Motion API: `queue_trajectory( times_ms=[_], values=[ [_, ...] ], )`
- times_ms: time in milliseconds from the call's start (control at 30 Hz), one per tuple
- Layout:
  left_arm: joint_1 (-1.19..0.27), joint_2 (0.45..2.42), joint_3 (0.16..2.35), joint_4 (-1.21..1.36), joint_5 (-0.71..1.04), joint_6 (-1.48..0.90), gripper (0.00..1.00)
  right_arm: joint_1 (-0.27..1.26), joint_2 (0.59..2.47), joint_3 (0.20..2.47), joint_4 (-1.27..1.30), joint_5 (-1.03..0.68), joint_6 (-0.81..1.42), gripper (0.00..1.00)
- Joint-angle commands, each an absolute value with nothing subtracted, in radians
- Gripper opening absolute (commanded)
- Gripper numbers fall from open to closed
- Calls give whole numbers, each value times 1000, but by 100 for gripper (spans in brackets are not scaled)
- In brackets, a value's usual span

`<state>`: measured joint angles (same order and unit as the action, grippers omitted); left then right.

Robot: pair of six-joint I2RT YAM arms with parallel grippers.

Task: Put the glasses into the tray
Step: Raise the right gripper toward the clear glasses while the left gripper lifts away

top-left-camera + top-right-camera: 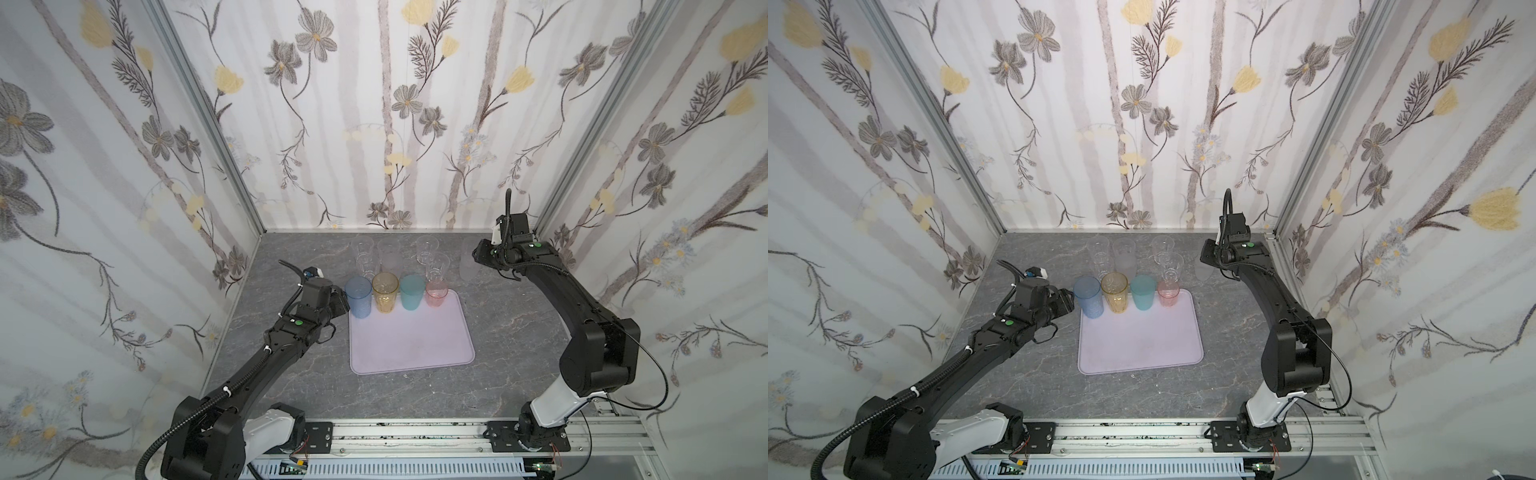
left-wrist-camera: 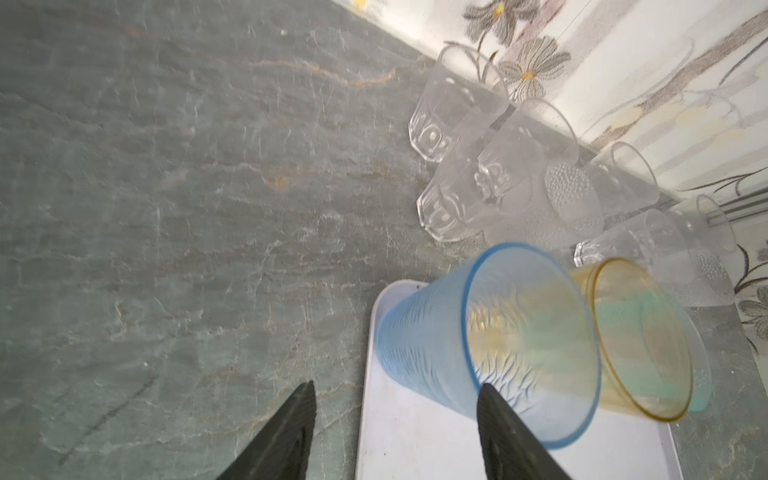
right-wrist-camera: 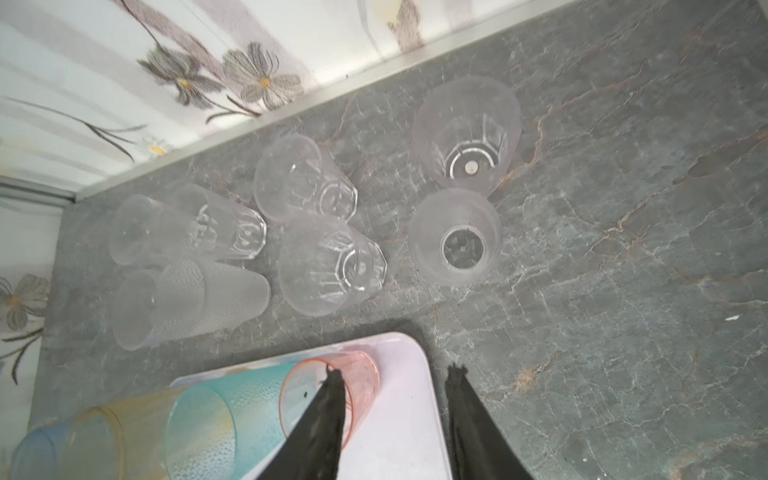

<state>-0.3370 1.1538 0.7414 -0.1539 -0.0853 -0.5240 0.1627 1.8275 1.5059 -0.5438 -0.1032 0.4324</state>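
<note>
Lilac tray (image 1: 411, 343), four tinted glasses (image 1: 410, 293) upright

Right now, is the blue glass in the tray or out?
In. The blue glass stands upright, its base inside a corner of the tray.

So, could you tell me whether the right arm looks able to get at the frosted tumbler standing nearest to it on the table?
Probably yes. The right end effector is open, and only bare table lies between it and the frosted tumbler; the clear tumbler beside it stands apart.
</note>
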Motion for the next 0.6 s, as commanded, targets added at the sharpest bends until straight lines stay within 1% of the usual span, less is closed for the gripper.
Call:
queue_trajectory(
  times_ms=[0,200,333,567],
  values=[
    [-330,1175,808,-172,-136,-430,66,147,1874,1564,-545,-65,460,42],
    [-330,1229,880,-169,-162,-380,67,106,2003,1708,-548,21,475,43],
    [-330,1245,885,-163,-126,-380,68,71,2111,1821,-551,39,505,43],
    [-330,1254,871,-135,-128,-363,70,49,2272,1956,-563,24,521,43]
  ],
)
